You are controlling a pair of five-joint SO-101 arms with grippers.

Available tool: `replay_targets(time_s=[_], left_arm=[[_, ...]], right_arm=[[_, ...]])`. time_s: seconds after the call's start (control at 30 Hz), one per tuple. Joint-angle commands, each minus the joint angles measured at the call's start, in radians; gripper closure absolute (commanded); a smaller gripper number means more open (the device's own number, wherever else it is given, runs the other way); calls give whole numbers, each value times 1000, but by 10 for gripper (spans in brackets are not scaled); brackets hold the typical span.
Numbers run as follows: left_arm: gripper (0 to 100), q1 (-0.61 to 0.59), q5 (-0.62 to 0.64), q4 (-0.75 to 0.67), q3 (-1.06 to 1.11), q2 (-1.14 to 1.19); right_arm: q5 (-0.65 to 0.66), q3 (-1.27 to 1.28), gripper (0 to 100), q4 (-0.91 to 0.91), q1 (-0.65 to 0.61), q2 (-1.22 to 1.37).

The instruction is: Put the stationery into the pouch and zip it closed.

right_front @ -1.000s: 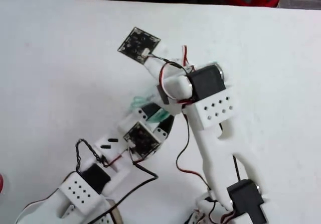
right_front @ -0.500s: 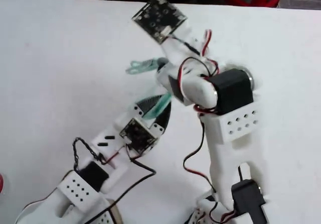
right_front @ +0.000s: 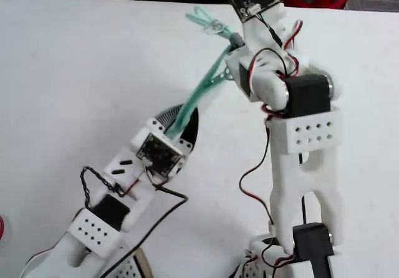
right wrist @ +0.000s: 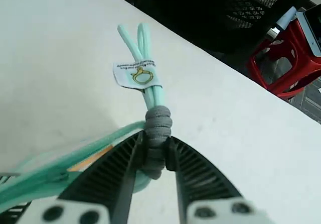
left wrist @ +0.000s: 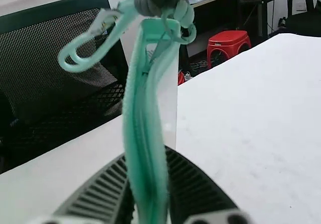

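The pouch (right_front: 201,91) is clear with a teal zipper edge, stretched taut between my two grippers above the white table. My left gripper (right_front: 179,123) is shut on its near end; the left wrist view shows the teal edge (left wrist: 145,148) pinched between the ribbed black fingers (left wrist: 193,184). My right gripper (right_front: 234,41) is shut on the grey knot of the zipper pull (right wrist: 157,128), near the table's far edge. A teal cord loop (right wrist: 136,38) with a small tag (right wrist: 135,73) trails beyond the knot onto the table (right wrist: 60,58). No loose stationery is in sight.
The table's far edge runs just behind the right gripper. Beyond it are a black mesh chair (left wrist: 50,83) and a red stool (right wrist: 286,58). A small red object (right_front: 1,225) sits at the table's left edge. Open white table lies to the left and right.
The right gripper has travelled toward the table's far edge with the zipper pull, drawing the pouch out long and taut. The left gripper kept its hold and shifted slightly.
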Motion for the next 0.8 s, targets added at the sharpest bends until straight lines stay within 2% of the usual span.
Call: replay_targets(time_s=[0.0, 0.2, 0.47, 0.63, 0.7, 0.77], left_arm=[[970, -42, 40, 20, -31, 4], [970, -41, 44, 75, -55, 4], [977, -36, 41, 89, -58, 4], [977, -38, 40, 86, -58, 4], [977, -38, 40, 86, -58, 4], [977, -38, 40, 86, -58, 4]], right_arm=[[-14, 104, 981, -177, 24, -5], [-126, 196, 981, -435, 24, -5], [-184, 229, 981, -639, 28, -4], [-186, 226, 981, -619, 31, -15], [-186, 186, 978, -515, 33, -44], [-184, 109, 950, -334, 27, -90]])
